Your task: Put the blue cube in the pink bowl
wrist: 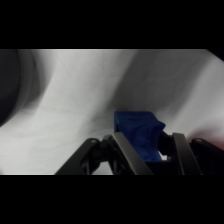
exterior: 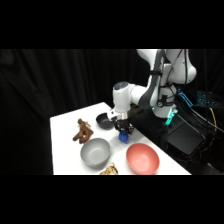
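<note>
The gripper's two dark fingers rise from the wrist view's bottom edge on either side of the small bright-blue solid cube, apparently clamped on it, though contact is hard to confirm. From the side, the cube sits low over the white table, between the small black bowl and the wide salmon-pink bowl. A shallow pinch could let it slip out short of that bowl, or roll toward the grey bowl
</note>
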